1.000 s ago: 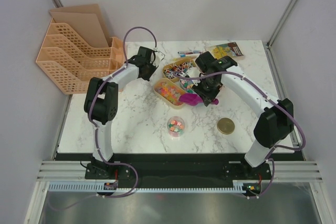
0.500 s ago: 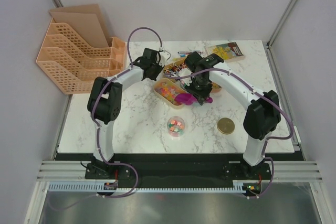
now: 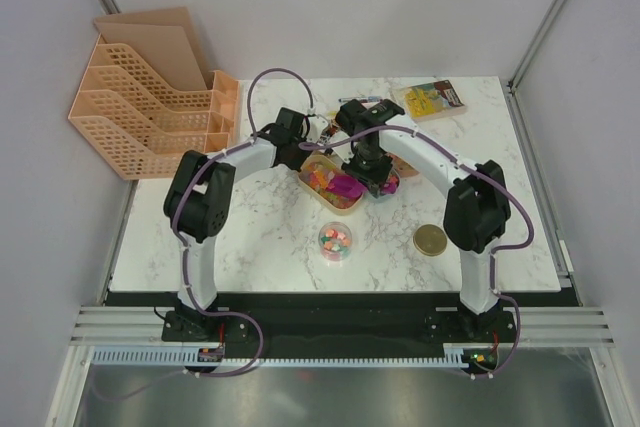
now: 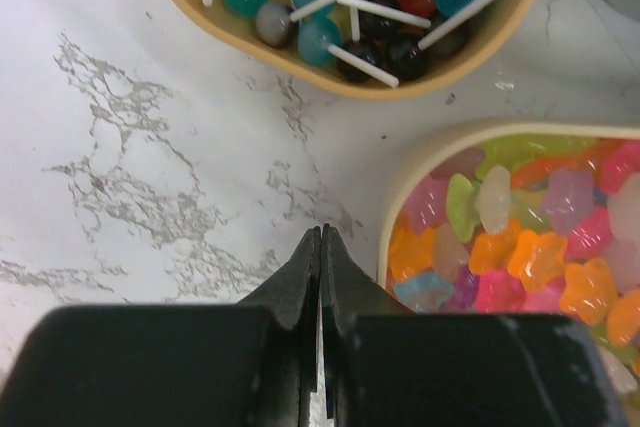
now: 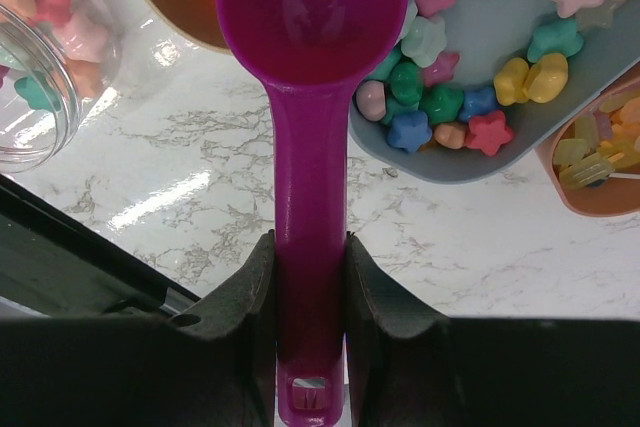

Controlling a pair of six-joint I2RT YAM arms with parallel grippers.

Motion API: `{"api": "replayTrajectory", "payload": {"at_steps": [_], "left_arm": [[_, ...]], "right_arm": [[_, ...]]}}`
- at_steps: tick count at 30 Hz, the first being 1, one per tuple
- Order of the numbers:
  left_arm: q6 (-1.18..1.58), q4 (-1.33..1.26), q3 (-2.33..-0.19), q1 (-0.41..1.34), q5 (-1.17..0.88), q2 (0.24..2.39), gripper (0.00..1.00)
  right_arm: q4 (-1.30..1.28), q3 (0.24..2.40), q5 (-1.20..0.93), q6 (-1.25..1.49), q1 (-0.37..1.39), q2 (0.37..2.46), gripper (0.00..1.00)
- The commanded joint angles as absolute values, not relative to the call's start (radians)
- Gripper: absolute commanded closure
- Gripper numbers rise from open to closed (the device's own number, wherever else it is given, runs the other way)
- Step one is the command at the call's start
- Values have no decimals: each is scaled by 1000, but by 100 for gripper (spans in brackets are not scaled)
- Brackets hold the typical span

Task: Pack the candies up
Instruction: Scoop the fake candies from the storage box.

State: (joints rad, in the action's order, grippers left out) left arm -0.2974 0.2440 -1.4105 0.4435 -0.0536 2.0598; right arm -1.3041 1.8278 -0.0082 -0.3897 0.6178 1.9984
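Observation:
Bright gummy candies (image 4: 520, 237) fill a tan tray (image 4: 400, 197); the tray also shows in the top view (image 3: 312, 187). My left gripper (image 4: 322, 235) is shut and empty over the marble just left of that tray, and it shows in the top view (image 3: 302, 145). My right gripper (image 5: 310, 242) is shut on the handle of a magenta scoop (image 5: 310, 17). The scoop's bowl looks empty and hangs over the tan tray's edge (image 3: 346, 185). Pastel star candies (image 5: 440, 97) lie in a grey tray (image 5: 560, 137). A small clear jar (image 3: 335, 239) holds a few candies.
A tan tray of lollipops (image 4: 350, 27) lies beyond the left gripper. A gold lid (image 3: 431, 239) lies right of the jar. A yellow packet (image 3: 432, 97) and pens (image 3: 360, 102) lie at the back. Orange file racks (image 3: 150, 112) stand at the left.
The right gripper has carried the scoop left, from beside the trays to over the tan gummy tray. The left gripper has moved right and nearer, up to that tray's left edge.

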Motion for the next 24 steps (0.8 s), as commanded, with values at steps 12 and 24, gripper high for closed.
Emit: {"api": "replayTrajectory", "payload": {"at_steps": [12, 24], "left_arm": [[-209, 230, -1358, 451, -144, 1953, 98], [-178, 238, -1362, 451, -161, 1953, 98]], "right_arm": [[-1460, 1920, 48, -397, 667, 2126, 100], [-1437, 2009, 38, -390, 684, 2203, 100]]}}
